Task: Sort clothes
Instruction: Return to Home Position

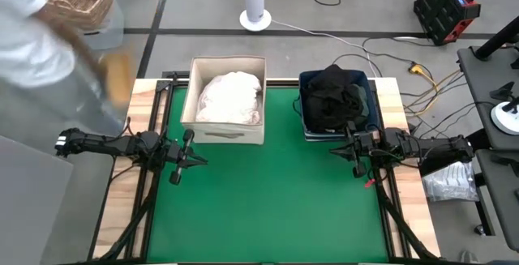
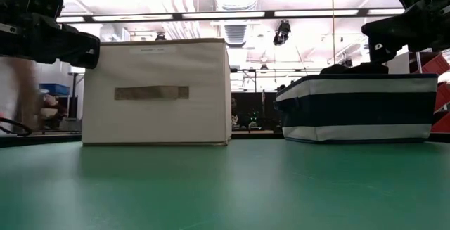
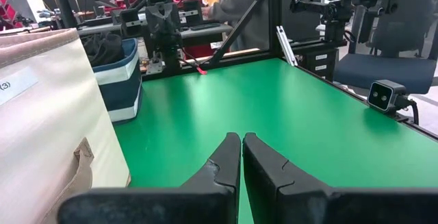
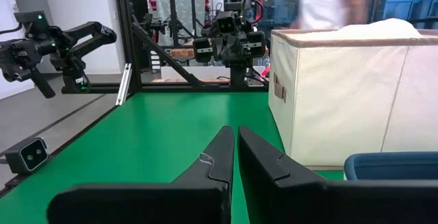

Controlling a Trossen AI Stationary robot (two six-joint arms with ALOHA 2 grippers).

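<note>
Left gripper (image 1: 201, 161), clenched empty, waits just before the box (image 1: 229, 132); right gripper (image 1: 334, 152) likewise, well to its right. Clothes (image 1: 231, 95) fill box and neighbouring bin (image 1: 372, 103), so nothing needs holding.

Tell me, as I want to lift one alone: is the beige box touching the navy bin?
Apart. The high view shows green table between the beige box and the navy bin; the low view agrees.

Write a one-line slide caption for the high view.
White clothes in the beige box, dark clothes in the navy bin; left hand and right hand, both shut, hover over the green table.
</note>
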